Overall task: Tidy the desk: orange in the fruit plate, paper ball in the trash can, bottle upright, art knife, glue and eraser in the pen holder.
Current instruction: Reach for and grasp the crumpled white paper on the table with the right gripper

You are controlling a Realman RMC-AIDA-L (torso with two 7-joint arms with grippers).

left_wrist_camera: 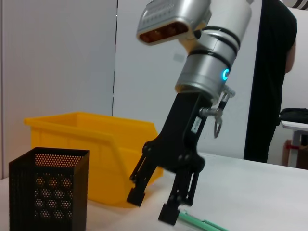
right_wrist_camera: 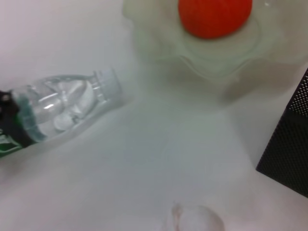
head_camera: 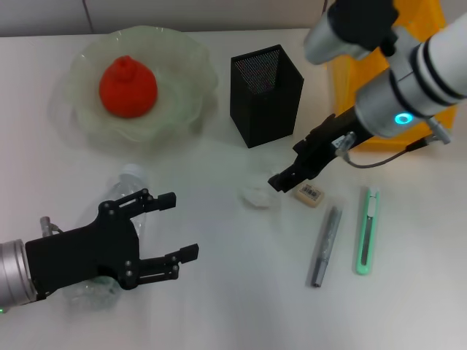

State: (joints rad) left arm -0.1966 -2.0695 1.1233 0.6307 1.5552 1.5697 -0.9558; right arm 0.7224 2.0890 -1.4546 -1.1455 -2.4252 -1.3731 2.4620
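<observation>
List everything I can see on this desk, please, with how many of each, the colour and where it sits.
orange: 1, orange-red, in the fruit plate
fruit plate: 1, pale green, far left of the desk
pen holder: 1, black mesh, far middle, upright
yellow bin: 1, yellow, far right, behind the right arm
bottle: 1, clear, lying on its side, near left, under the left claw
paper ball: 1, white, middle of the desk
eraser: 1, cream with dark print, right of the paper ball
glue: 1, grey stick, lying near right
art knife: 1, green, lying right of the glue
left claw: 1, black, open, over the bottle
right claw: 1, black, open, low between paper ball and eraser
</observation>
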